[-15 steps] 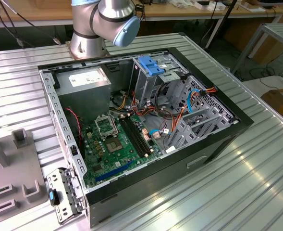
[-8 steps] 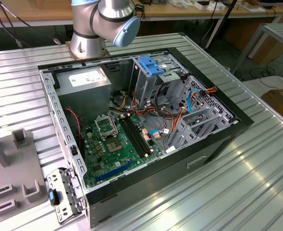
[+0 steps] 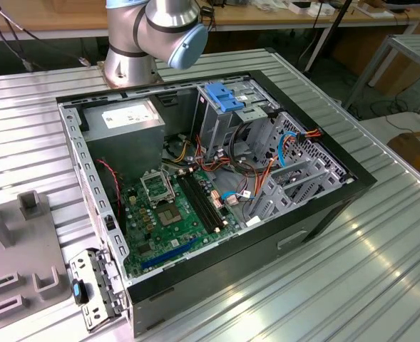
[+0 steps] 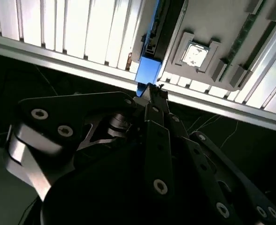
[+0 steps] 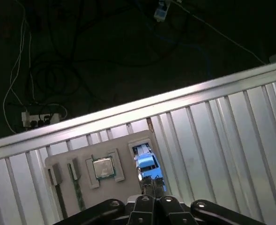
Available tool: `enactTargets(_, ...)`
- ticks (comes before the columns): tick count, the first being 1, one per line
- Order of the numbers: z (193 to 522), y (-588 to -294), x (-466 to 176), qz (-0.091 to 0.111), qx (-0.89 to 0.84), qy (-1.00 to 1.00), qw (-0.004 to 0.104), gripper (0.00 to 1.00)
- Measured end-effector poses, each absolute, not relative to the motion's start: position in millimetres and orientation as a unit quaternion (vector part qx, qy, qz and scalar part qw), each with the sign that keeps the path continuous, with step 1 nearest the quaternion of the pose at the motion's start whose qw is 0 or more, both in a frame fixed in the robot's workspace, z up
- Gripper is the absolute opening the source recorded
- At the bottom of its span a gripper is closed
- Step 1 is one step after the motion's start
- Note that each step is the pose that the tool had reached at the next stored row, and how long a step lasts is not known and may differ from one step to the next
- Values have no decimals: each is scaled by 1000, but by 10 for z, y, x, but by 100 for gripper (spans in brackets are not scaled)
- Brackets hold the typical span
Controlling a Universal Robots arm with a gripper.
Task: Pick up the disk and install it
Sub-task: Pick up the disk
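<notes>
In both wrist views my gripper [image 4: 150,92] [image 5: 152,186] is shut above the disk [image 4: 147,70] [image 5: 148,165]. The disk is seen edge-on, with a bright blue rail and a dark grey body reaching away from the fingertips. It sits over the ribbed metal table, in the grey fixture plate [image 4: 198,23] [image 5: 128,187] near the table's edge. In the exterior view the open computer case [image 3: 324,206] lies on the table. Its tall metal drive bay [image 3: 213,128], topped by a blue bracket [image 3: 222,96], stands at the back.
The fixture plate [image 3: 17,242] at the exterior view's left holds a processor chip [image 4: 192,55] [image 5: 103,168] and a memory stick [image 5: 77,187]. Motherboard [image 3: 174,206] and loose cables [image 3: 252,185] fill the case floor. The arm's base [image 3: 135,50] stands behind the case. Dark floor with cables lies beyond the table edge [image 5: 142,105].
</notes>
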State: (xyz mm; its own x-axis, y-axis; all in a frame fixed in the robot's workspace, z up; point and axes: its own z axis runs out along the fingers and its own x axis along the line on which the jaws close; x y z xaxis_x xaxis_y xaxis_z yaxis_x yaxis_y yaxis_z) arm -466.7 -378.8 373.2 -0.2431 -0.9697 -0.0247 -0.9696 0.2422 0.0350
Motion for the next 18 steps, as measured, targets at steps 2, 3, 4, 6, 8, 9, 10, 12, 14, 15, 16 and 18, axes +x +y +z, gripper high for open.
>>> enactTargets(2,3708,-3788,-4667,-21,645,-764,2,11)
enactTargets(3,3702,-3788,-4668,-19,649,-761,0,11)
enactTargets(4,3700,-3788,-4667,-13,652,-758,-1,11)
enactTargets(6,3697,-3788,-4666,9,656,-755,-1,11)
enactTargets(8,3690,-3789,-4666,14,674,-739,0,11)
enactTargets(9,3681,-3789,-4665,14,678,-735,0,11)
enactTargets(10,3669,-3788,-4664,15,683,-730,-1,11)
enactTargets(12,3650,-3788,-4661,15,689,-725,-2,11)
enactTargets(14,3616,-3782,-4659,17,695,-718,-4,11)
enactTargets(15,3611,-3775,-4659,17,695,-719,-4,11)
enactTargets(16,3607,-3768,-4659,17,695,-719,-4,11)
enactTargets(18,3598,-3762,-4659,17,694,-720,-4,24)
